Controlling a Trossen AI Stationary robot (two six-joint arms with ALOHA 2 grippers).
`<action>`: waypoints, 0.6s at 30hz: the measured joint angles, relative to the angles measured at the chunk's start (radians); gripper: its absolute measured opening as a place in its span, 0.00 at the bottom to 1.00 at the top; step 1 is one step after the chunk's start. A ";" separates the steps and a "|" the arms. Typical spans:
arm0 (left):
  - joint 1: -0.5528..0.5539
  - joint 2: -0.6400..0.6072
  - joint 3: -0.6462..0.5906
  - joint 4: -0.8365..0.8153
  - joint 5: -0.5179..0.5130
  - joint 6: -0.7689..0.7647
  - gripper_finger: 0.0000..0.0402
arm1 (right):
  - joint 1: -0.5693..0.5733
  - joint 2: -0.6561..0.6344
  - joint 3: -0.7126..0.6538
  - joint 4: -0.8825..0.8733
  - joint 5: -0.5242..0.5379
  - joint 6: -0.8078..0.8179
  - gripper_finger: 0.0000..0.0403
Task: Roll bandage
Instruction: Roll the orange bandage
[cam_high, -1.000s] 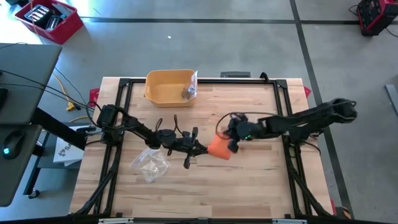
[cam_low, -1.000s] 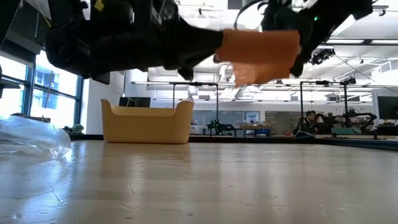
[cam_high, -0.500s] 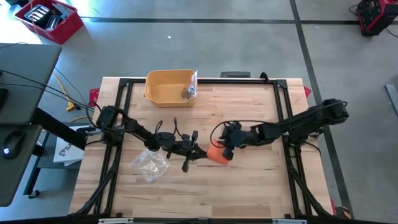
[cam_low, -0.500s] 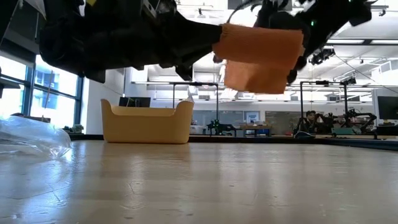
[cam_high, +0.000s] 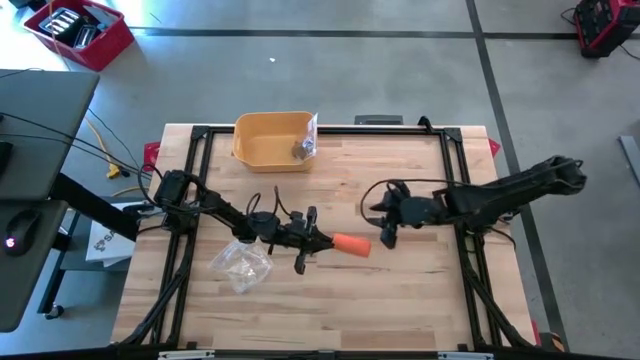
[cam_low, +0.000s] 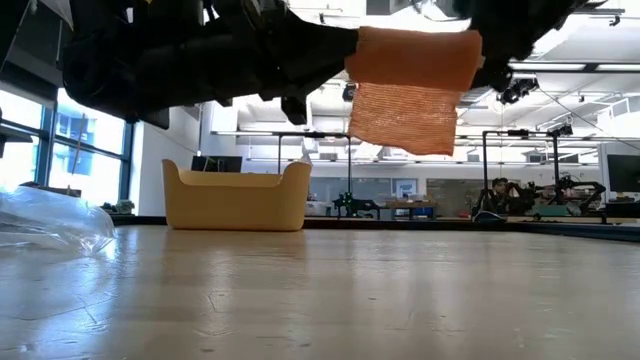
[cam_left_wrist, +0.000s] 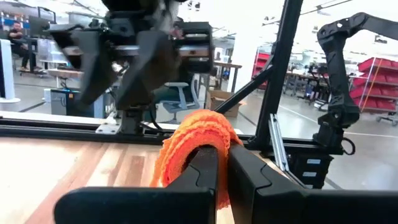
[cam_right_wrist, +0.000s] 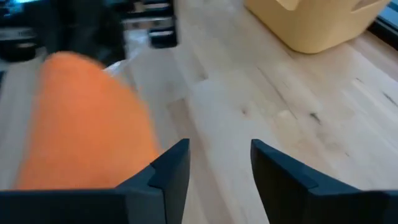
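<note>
- While the left gripper (cam_high: 322, 241) stays clamped on the orange bandage (cam_high: 352, 244), the roll hangs above mid-table, long axis pointing toward the right arm.
- Right gripper (cam_high: 385, 226): fingers apart, empty, just beside the roll's free end.
- Yellow bin (cam_high: 272, 139), far edge: holds one small grey item.
- Clear plastic wrapper (cam_high: 241, 262) lies near the left arm.

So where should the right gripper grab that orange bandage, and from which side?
Probably the free end of the orange bandage, the one pointing at the open right gripper. The left gripper clamps the opposite end, holding the roll level above the table with a loose flap hanging underneath, so come in from the right, along the roll's axis.
</note>
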 joint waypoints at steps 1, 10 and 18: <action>0.000 0.000 0.000 0.000 -0.002 0.000 0.02 | 0.019 -0.015 0.000 -0.014 0.000 -0.001 0.40; 0.000 0.000 0.000 0.014 -0.017 0.033 0.02 | 0.333 0.005 -0.080 0.084 0.089 0.059 0.40; 0.000 0.000 0.000 0.056 -0.016 0.036 0.02 | 0.449 0.126 -0.220 0.559 0.380 0.070 0.40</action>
